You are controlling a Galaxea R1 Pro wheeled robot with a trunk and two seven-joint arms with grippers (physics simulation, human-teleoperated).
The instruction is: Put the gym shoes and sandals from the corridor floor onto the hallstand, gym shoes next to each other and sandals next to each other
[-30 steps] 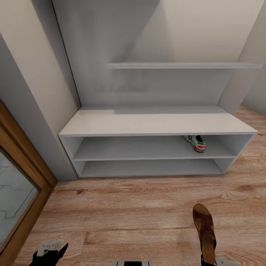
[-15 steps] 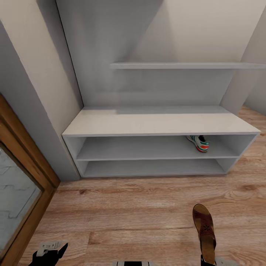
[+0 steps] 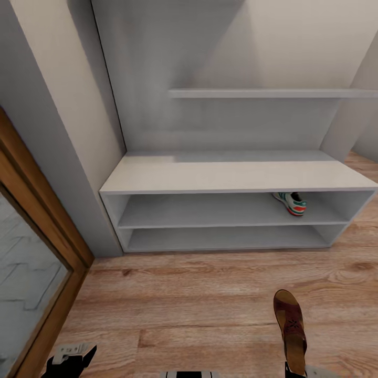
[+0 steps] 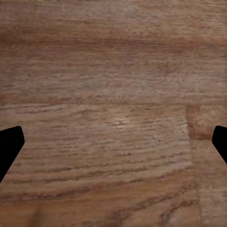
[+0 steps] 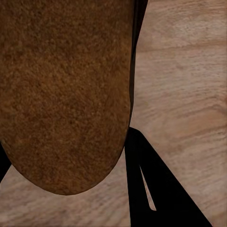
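Observation:
One gym shoe [image 3: 292,202] lies at the right end of the hallstand's [image 3: 231,176] upper open shelf level. A brown sandal [image 3: 290,324] hangs above the corridor floor [image 3: 199,310] at the lower right, its heel end in my right gripper [image 3: 294,368], which is shut on it. In the right wrist view the sandal's brown sole [image 5: 66,94] sits between the black fingers [image 5: 151,189]. My left gripper [image 3: 71,359] is low at the left; in the left wrist view it [image 4: 113,142] stands open over bare floor planks [image 4: 113,71].
A wood-framed glass door [image 3: 37,252] runs along the left, beside a grey wall corner [image 3: 63,131]. A long floating shelf [image 3: 273,93] hangs above the hallstand. Open floor lies between me and the hallstand.
The whole picture has shifted rightward, so the camera has moved; the hallstand sits further right in view. The sandal stays held in my right gripper at the same spot in the picture.

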